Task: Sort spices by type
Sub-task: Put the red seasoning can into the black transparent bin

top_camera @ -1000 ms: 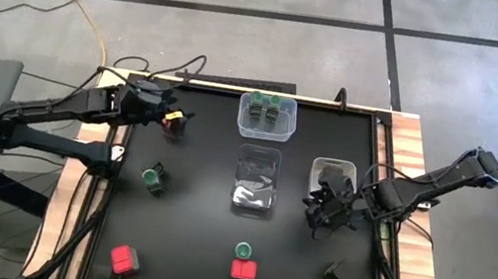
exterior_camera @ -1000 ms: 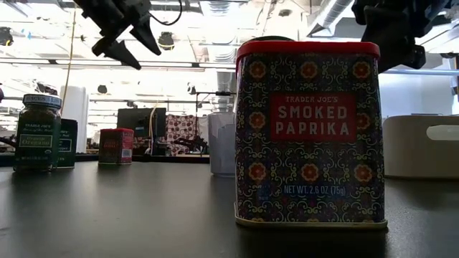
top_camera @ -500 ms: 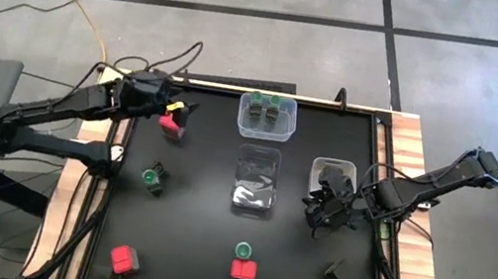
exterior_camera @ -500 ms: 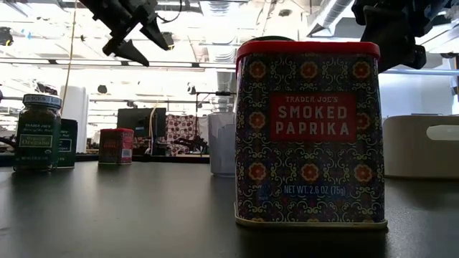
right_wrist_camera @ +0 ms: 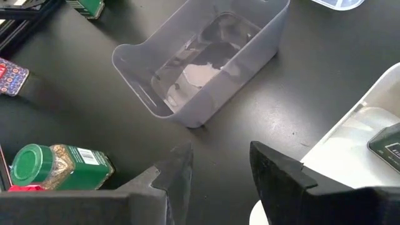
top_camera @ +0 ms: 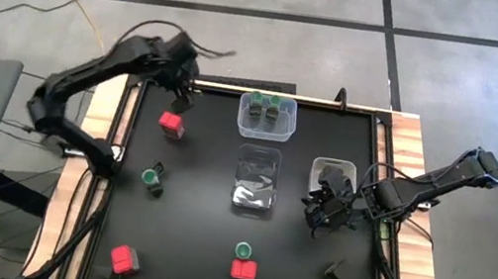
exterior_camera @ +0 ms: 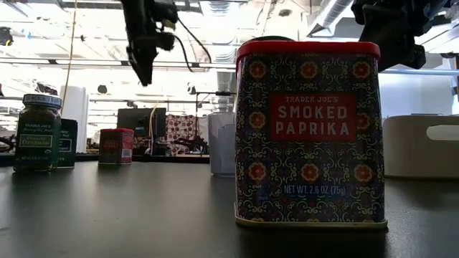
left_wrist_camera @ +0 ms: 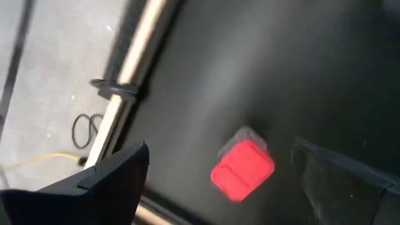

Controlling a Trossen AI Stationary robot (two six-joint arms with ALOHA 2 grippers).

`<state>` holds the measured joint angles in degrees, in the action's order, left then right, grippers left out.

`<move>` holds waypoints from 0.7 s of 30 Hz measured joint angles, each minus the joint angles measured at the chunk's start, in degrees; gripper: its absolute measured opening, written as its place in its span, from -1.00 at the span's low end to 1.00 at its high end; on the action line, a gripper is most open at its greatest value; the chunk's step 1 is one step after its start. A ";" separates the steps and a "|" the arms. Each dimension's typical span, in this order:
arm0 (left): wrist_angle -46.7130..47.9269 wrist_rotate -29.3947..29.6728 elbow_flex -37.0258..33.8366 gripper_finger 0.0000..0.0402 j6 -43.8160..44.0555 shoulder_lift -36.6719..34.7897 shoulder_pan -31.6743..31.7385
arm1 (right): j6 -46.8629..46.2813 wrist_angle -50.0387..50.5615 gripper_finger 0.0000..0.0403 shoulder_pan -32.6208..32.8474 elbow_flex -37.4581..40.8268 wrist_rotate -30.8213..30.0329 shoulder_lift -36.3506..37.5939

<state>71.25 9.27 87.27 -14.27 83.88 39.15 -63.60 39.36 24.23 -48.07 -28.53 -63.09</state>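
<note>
Left gripper [top_camera: 183,89] raised above the far left part of the black bench [top_camera: 188,210], fingers [left_wrist_camera: 119,178] spread wide with nothing between them. Just near side of it, a red square-topped tin [top_camera: 170,124] alone on the bench, also seen below those fingers [left_wrist_camera: 242,171]. Farther toward the near edge, a green-lidded jar [top_camera: 154,179], then another red tin [top_camera: 124,260] at the near left corner. In the middle, a far clear tub [top_camera: 267,115] with green-lidded jars inside, and beside it toward the near edge a second clear tub [top_camera: 255,181]. Near the front centre, a green-lidded jar [top_camera: 243,251] touching a red paprika tin [top_camera: 244,270], large in the low view [exterior_camera: 308,132]. To the right, a white tub [top_camera: 334,169] with the right gripper [top_camera: 330,210] just at its near side, fingers [right_wrist_camera: 275,172] part open, gripping nothing visible. A small dark container [top_camera: 333,269] beyond it on the near right.
</note>
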 joint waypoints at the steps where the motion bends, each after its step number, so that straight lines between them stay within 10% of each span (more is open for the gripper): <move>1: 1.09 0.00 0.22 0.87 -2.19 1.41 -0.02 | -0.01 0.01 -0.08 0.00 0.00 0.00 0.00; 21: -7.80 -5.23 -21.40 0.87 -22.17 -6.15 0.28 | 0.16 -1.30 -0.08 0.04 0.00 0.00 0.00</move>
<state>63.45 4.04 65.87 -36.44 77.73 39.43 -63.44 38.06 24.27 -48.07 -28.53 -63.09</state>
